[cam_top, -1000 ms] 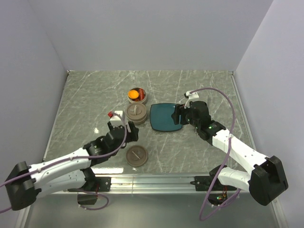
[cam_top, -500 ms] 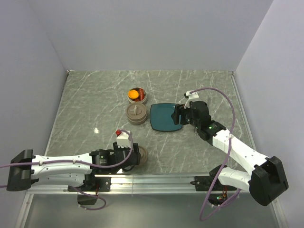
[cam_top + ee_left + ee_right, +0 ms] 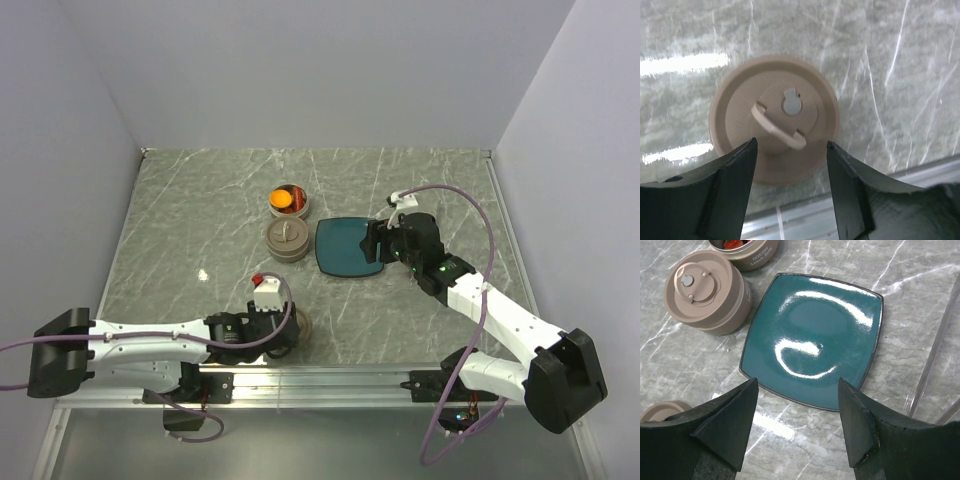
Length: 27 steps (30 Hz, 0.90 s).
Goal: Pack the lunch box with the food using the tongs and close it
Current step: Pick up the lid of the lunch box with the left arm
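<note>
The lunch box is in round tan parts. An open pot (image 3: 290, 202) holds the food, an orange ball (image 3: 280, 200) and red pieces (image 3: 733, 244). A lidded pot (image 3: 287, 241) stands just in front of it. A loose lid (image 3: 774, 115) with a curved handle lies near the table's front edge. My left gripper (image 3: 791, 145) hovers open over this lid, one finger on each side, holding nothing. My right gripper (image 3: 797, 385) is open above the near edge of the teal plate (image 3: 810, 335). A slim shiny strip (image 3: 935, 345) right of the plate may be the tongs; I cannot tell.
The teal plate (image 3: 345, 247) is bare. The metal rail (image 3: 340, 380) runs along the table's front edge, close in front of the loose lid (image 3: 298, 325). Grey walls enclose the marble table on three sides.
My left arm has swung back from beside the lidded pot to the front edge and now sits over the loose lid, its jaws somewhat narrower. The right arm has not moved.
</note>
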Each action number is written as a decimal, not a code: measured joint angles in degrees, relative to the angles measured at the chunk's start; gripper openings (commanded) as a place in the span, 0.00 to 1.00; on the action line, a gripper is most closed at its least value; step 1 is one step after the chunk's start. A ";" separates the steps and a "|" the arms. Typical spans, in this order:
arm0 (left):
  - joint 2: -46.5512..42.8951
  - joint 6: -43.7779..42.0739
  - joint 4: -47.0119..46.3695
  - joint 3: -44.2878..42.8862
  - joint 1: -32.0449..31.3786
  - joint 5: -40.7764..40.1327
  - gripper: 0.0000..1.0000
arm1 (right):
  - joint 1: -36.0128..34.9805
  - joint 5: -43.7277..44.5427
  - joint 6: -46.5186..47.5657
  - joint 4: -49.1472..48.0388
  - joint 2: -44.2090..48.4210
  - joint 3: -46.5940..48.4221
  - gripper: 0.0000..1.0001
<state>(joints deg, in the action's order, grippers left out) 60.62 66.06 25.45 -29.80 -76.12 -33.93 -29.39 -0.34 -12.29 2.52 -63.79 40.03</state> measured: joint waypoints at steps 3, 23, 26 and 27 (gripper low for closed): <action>1.18 -0.79 -2.29 0.15 1.62 0.39 0.62 | -0.07 -0.24 0.02 0.00 0.02 0.00 0.72; 7.54 -5.07 -12.35 2.80 8.39 2.84 0.23 | -0.11 -0.83 0.02 0.00 0.35 -0.35 0.72; 7.87 -5.20 -12.35 2.36 8.57 2.89 0.14 | -0.11 -0.83 0.02 0.00 0.35 -0.35 0.72; 7.87 -5.38 -12.33 2.32 8.74 3.02 0.10 | -0.11 -0.83 0.00 0.00 0.35 -0.35 0.72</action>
<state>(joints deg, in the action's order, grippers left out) 68.49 60.69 13.13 -27.49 -67.37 -30.92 -29.50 -1.17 -12.29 2.52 -63.44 39.68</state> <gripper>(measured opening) 0.177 0.718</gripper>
